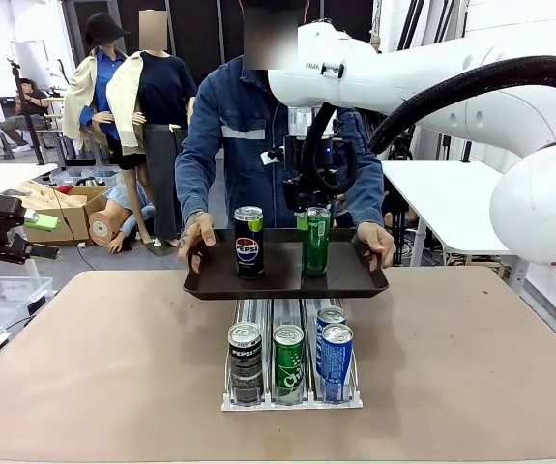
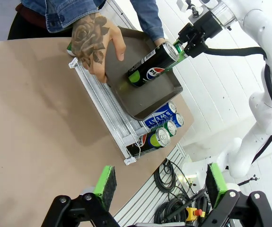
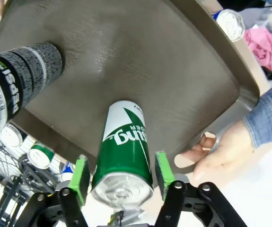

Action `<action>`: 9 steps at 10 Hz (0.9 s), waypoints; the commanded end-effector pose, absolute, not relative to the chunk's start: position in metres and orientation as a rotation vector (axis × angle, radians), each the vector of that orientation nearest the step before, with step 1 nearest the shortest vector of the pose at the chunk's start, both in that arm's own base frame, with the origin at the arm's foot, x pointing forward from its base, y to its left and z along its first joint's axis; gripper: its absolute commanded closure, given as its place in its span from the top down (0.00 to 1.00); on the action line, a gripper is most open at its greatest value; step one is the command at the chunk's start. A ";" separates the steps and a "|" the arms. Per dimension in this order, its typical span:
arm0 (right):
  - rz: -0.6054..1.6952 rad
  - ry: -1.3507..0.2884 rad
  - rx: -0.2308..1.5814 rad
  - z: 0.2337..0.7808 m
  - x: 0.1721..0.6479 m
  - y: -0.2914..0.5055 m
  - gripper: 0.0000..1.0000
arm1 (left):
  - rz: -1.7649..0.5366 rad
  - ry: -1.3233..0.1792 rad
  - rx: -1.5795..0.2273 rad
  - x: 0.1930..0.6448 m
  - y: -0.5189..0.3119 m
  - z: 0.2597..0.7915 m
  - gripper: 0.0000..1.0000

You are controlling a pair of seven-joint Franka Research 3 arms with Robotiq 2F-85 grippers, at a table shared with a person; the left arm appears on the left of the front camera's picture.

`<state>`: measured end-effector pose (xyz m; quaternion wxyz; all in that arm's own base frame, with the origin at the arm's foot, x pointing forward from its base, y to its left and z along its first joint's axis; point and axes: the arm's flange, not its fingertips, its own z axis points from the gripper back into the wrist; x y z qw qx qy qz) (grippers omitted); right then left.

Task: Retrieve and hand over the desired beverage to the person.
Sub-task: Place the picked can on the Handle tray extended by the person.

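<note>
Green can (image 3: 124, 151) upright on tray (image 3: 173, 80) between my right tool (image 3: 121, 177) pads, seemingly just loosened; grip uncertain. Person (image 1: 248, 135) holds tray beyond it. Left tool (image 2: 159, 182) wide, empty.

**Green can upright on tray, person holding tray**

Green can (image 1: 316, 242): tall slim, white lettering, silver top, standing upright on the right part of the dark tray (image 1: 285, 281), well apart from the black Pepsi can (image 1: 249, 243) on the tray's left part. Right pincer's (image 3: 121, 172) green pads sit on either side of the can near its top, small gaps visible. Person (image 1: 248, 135) in blue denim jacket stands at the desk's far edge, one hand on each end of the tray.
</note>
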<state>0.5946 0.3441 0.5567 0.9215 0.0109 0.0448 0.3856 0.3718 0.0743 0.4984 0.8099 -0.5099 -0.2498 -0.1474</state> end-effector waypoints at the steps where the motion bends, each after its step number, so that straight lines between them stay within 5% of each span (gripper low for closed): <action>1: 0.794 0.073 -0.007 0.579 0.603 0.346 1.00 | -0.323 -0.532 -1.086 0.369 0.077 0.499 1.00; 9: 0.781 0.013 -0.014 0.613 0.584 0.329 1.00 | -0.323 -0.532 -1.086 0.369 0.077 0.499 1.00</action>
